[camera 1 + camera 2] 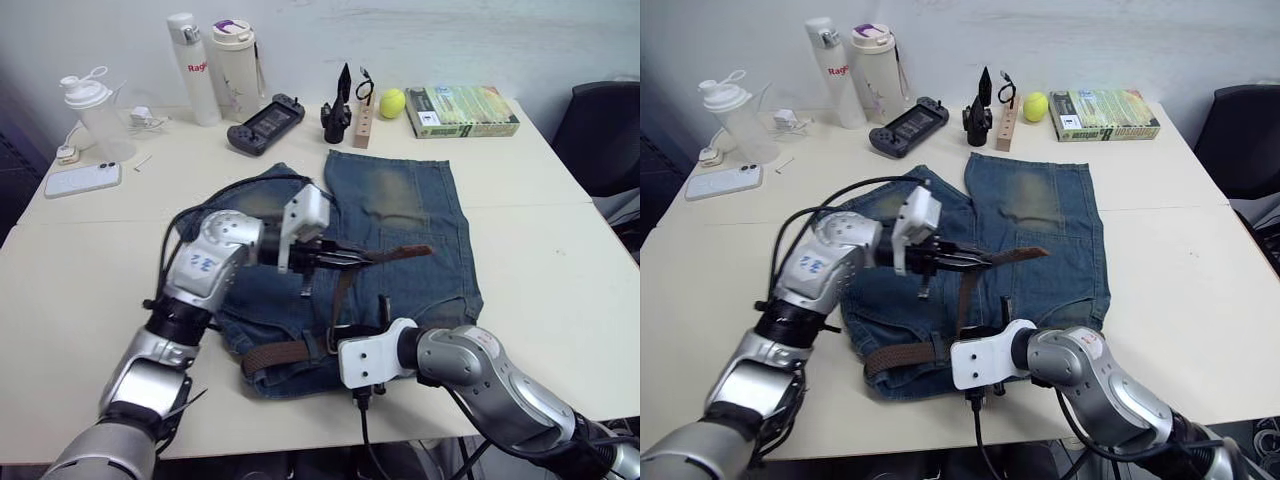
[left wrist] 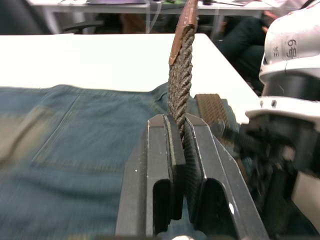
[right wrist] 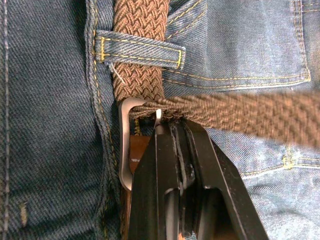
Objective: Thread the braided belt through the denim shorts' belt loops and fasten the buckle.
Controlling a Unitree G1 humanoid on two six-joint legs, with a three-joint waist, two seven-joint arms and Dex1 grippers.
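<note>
The denim shorts [image 1: 400,215] lie flat mid-table, waistband toward me. The braided belt [image 1: 275,353] runs along the waistband under a belt loop [image 3: 137,50]. There it passes through the buckle [image 3: 124,150] and rises over the shorts. My left gripper [image 1: 362,259] is shut on the strap [image 2: 181,80] near its tan tip [image 1: 412,251] and holds it above the cloth. At the waistband, my right gripper [image 3: 170,127] has its fingers together on the buckle's frame, where the strap crosses it. The same gripper [image 1: 352,333] sits at the shorts' near edge.
Along the far edge stand a shaker bottle [image 1: 95,115], two tall bottles [image 1: 195,70], a game controller [image 1: 265,122], a black tool holder [image 1: 337,115], a tennis ball [image 1: 391,102] and a book box [image 1: 462,110]. A phone [image 1: 82,180] lies far left. A chair [image 1: 605,135] stands at the right.
</note>
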